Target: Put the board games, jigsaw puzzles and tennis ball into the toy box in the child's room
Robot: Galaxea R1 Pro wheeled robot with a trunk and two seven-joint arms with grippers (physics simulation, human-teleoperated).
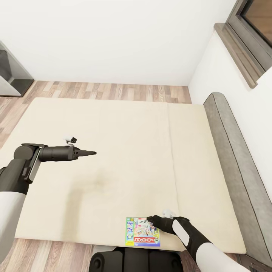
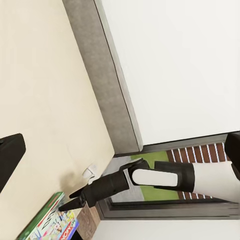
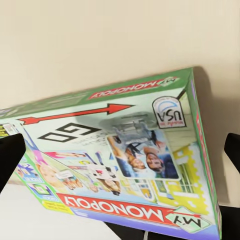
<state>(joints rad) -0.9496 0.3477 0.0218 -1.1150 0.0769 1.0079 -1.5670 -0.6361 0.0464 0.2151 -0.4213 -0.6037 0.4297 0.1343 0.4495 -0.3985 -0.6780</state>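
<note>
Nearest the head camera, the robot's dark base (image 1: pixel 130 261) sits just below the near edge of the large low bed with the plain beige mattress (image 1: pixel 124 158). On that near edge lies one board game, a thin flat rectangular box printed in pale green and blue with a red "Monopoly" band (image 1: pixel 142 232); its long side runs roughly along the mattress edge. The black right gripper (image 1: pixel 150 219) reaches in from the lower right on a white-and-black forearm, its tip over the box's far right corner. In the right wrist view the box (image 3: pixel 120 160) lies close under the camera, with the two dark fingertips (image 3: pixel 10 157) spread wide at either side of the frame, so the jaws stand released and hold nothing; whether they touch the box cannot be told.

Out over the left half of the mattress, the black left gripper (image 1: pixel 87 153) points toward the middle of the bed, well apart from the game box. Its fingers are spread wide apart in the left wrist view. From the left wrist view the right gripper (image 2: pixel 70 200) shows above a corner of the box (image 2: pixel 50 222).

Along the right side of the bed runs a low grey padded headboard (image 1: pixel 234 162) against a white wall, with a grey-framed window (image 1: pixel 247 34) above it. Wood-plank floor (image 1: pixel 109 90) shows beyond the far edge of the mattress.
</note>
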